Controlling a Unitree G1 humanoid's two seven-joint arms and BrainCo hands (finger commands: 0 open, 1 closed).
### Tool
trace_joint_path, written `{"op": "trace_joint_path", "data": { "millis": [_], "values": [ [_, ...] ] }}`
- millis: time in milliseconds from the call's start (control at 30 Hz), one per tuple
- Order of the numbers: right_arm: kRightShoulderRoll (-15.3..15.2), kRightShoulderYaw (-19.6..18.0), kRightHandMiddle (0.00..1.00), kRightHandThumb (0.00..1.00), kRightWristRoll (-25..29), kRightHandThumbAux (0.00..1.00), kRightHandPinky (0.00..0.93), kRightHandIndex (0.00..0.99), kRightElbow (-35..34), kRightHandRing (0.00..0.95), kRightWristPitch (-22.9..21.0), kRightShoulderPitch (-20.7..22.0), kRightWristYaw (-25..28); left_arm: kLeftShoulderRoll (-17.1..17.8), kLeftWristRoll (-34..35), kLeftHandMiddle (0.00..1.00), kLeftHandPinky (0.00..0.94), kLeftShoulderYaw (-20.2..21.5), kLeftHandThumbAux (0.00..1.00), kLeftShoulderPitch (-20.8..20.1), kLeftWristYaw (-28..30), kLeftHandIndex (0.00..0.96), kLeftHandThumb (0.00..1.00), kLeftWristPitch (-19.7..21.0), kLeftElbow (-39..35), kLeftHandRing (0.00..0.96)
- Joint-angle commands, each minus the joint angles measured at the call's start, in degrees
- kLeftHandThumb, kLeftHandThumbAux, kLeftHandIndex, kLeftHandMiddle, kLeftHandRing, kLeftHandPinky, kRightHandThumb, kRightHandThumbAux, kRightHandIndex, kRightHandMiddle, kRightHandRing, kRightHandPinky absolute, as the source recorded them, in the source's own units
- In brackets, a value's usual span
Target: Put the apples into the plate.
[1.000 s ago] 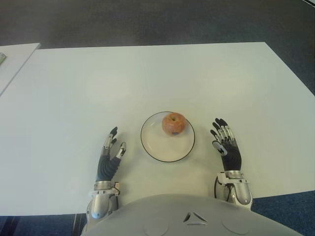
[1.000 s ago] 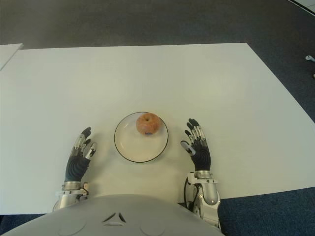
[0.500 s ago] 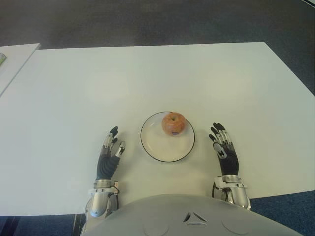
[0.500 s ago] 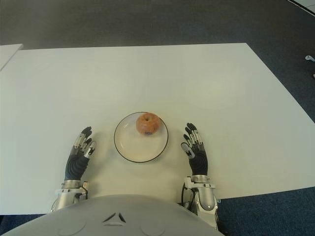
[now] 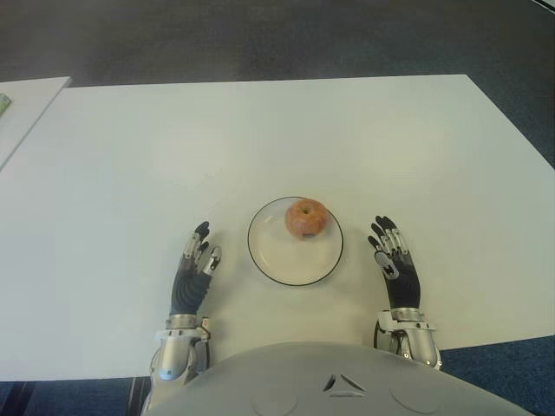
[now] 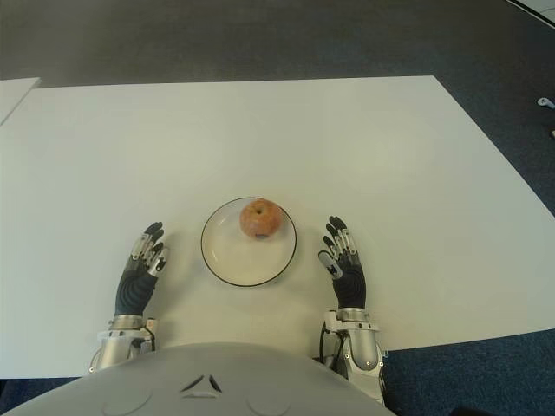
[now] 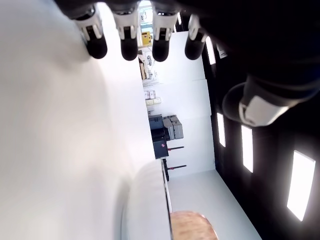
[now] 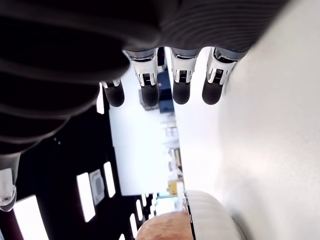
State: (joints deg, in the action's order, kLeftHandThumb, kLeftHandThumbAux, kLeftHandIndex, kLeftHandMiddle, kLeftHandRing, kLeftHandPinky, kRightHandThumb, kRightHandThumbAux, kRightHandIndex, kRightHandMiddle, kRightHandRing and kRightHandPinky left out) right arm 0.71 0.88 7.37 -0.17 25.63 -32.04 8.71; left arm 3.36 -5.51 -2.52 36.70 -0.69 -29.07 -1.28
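A white table (image 5: pixel 260 130) fills most of the eye views, from a little below the upper edge of the frame down to the robot's body at the bottom. Beyond it, along the top, runs dark carpet (image 5: pixel 260 39), and the corner of a second white table (image 5: pixel 22 108) shows at the upper left.

Just below the middle of the frame sits a round white plate (image 5: pixel 290 260) with a dark rim. The left hand (image 5: pixel 192 276) shows at the lower left, near the plate's left side, its fingers straight and released, holding nothing. The right hand (image 5: pixel 395 266) shows at the lower right, near the plate's right side, likewise flat with fingers extended and empty.

One reddish apple (image 5: pixel 306 217) lies in the plate, on its upper right part, close to the rim.
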Motion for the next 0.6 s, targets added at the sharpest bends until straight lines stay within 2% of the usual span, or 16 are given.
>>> {"op": "trace_joint_path", "data": {
  "millis": [33,600],
  "values": [
    [-0.2,0.4,0.0,0.203,0.1,0.474,0.0,0.0,2.9,0.0,-5.2,-2.3,0.0,-0.2,-0.2,0.0,0.0,-0.8,0.431,-0.1,0.5,0.0,0.036,1.1,0.5,0.0],
    [-1.5,0.1,0.0,0.194,0.4,0.484,0.0,0.0,3.2,0.0,-6.0,-1.7,0.3,-0.2,-1.1,0.0,0.0,-1.6,0.42,-0.1,0.0,0.0,0.036,-0.8,0.7,0.0]
  ]
}}
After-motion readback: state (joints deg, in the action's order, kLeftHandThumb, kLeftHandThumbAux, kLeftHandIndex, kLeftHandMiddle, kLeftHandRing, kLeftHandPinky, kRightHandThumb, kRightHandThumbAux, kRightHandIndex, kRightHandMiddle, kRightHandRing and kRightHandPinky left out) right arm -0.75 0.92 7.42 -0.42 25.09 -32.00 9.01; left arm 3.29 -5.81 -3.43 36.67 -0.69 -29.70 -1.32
